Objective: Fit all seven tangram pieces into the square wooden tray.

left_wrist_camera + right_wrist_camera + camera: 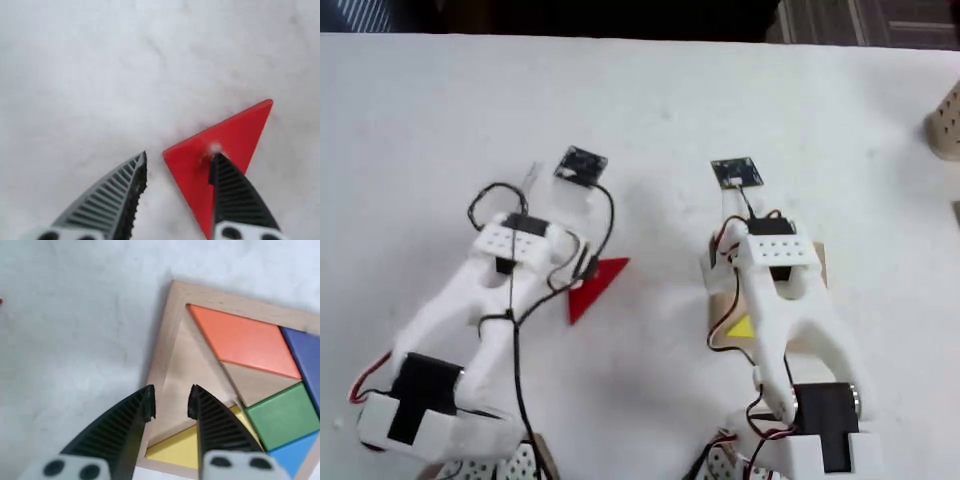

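High view, left side: the left arm (460, 310) has its front end right at the red triangle (595, 285). The piece lies flat on the white table (650, 100), left of the square wooden tray (718, 300) and not touching it.
Left wrist view: the left gripper (178, 156) has its fingers partly open. One tip sits on top of the red triangle near a corner and the other is over bare table beside it, so nothing's pinched yet.
How I'd do it: shift over so the piece's edges sit between both fingers, get low, then close. It's thin and flat, so I'd guess it skids if only one finger pushes it.
Right wrist view: the right gripper (171, 390) has its fingers a little apart with nothing in them, over the tray's rim.
Tray contents: orange piece (245, 340), dark blue piece (305, 355), green piece (282, 415), yellow piece (175, 447) and light blue piece (295, 452) are in. The big triangular gap (190, 365) looks like red's spot, and there's a smaller bare gap (255, 382) too.
In the way: the right arm (790, 300) hangs over the tray and probably has to clear out first.
Far right: a perforated wooden thing (945, 120), well apart.
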